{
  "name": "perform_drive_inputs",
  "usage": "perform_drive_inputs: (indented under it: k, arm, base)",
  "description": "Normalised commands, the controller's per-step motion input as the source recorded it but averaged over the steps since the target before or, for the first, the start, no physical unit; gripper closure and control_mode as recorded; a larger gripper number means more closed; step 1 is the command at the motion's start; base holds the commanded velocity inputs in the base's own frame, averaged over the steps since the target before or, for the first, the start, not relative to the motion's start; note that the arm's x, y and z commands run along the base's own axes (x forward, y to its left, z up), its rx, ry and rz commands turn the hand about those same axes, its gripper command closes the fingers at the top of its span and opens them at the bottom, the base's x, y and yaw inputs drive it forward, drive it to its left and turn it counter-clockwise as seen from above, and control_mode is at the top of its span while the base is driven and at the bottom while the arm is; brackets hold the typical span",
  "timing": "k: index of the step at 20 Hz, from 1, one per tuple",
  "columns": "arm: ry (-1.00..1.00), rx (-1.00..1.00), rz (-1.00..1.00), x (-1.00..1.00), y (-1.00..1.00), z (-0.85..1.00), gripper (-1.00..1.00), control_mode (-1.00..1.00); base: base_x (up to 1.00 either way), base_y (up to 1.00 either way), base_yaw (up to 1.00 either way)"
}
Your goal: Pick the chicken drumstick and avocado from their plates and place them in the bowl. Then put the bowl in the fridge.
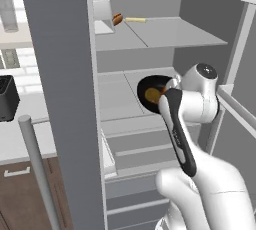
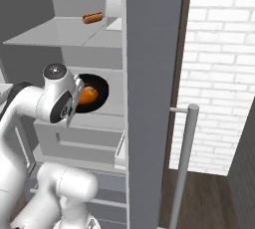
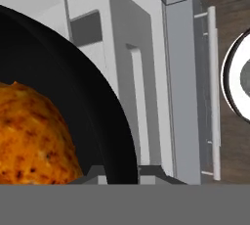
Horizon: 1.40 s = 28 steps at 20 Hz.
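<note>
My gripper [image 3: 119,174] is shut on the rim of the black bowl [image 3: 93,106], one fingertip on each side of the rim. The bowl [image 1: 149,85] hangs inside the open fridge [image 1: 165,34], just over its middle shelf, and my hand covers its near edge. Whether it touches the shelf I cannot tell. In the bowl lie the orange-brown chicken drumstick [image 3: 29,136] and the yellowish avocado [image 1: 151,95]. From the right base view the drumstick [image 2: 87,95] shows orange in the bowl [image 2: 99,86]. The plates are out of view.
A sausage in a bun [image 1: 117,19] and a white box [image 1: 102,11] sit on the fridge's upper shelf. Drawers lie below the middle shelf. The grey door panel [image 2: 149,98] with its bar handle [image 2: 184,163] stands close by. A black toaster [image 1: 7,99] is on the counter.
</note>
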Motion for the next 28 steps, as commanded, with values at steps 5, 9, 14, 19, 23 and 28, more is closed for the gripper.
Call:
perform_drive_inputs:
  k: [5,9,14,19,23,28]
  arm:
    - [0.0,0.0,0.0,0.65,0.01,-0.45,1.0,-1.0]
    - [0.0,0.0,0.0,0.53,0.0,-0.31,1.0,-1.0]
    - [0.0,0.0,0.0,0.5,0.0,-0.33,1.0,-1.0]
    - [0.0,0.0,0.0,0.48,0.0,-0.32,1.0,-1.0]
    - [-0.01,0.0,0.0,0.39,0.0,-0.23,1.0,-1.0]
    - [0.0,0.0,0.0,0.47,0.0,-0.11,1.0,-1.0]
  base:
    - [0.0,0.0,0.0]
    - [0.0,0.0,0.0]
    - [0.0,0.0,0.0]
    - [0.0,0.0,0.0]
    - [0.0,0.0,0.0]
    - [0.0,0.0,0.0]
